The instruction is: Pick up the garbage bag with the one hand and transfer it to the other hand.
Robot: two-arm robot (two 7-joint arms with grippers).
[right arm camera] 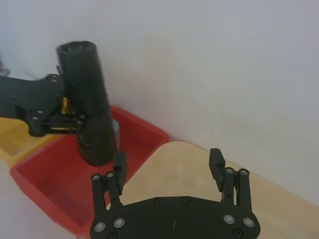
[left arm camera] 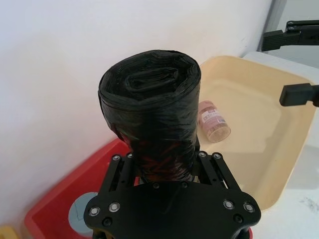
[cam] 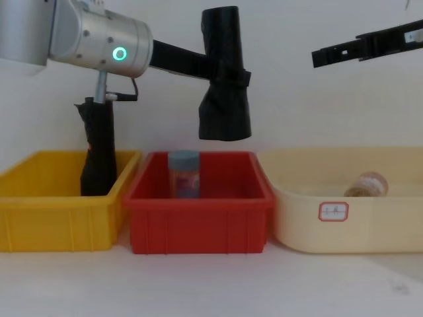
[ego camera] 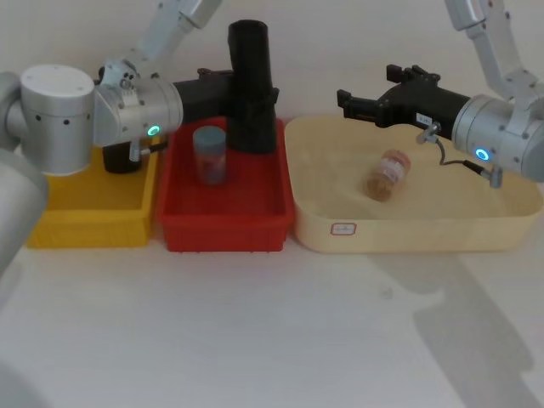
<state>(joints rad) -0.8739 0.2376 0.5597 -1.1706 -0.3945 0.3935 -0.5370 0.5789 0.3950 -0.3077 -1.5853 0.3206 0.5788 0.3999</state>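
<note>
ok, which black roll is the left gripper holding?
The garbage bag, thick with a flared lower end, held above the red bin by the left gripper. The slimmer black roll stands in the yellow bin.

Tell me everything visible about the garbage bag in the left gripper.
The garbage bag is a black glossy plastic bundle, tightly rolled into a cylinder at the top, looser and flared at the bottom. It stands roughly upright in the air, clamped at mid-height by the left gripper. It hangs above the red bin, clear of it; nothing else touches it.
</note>
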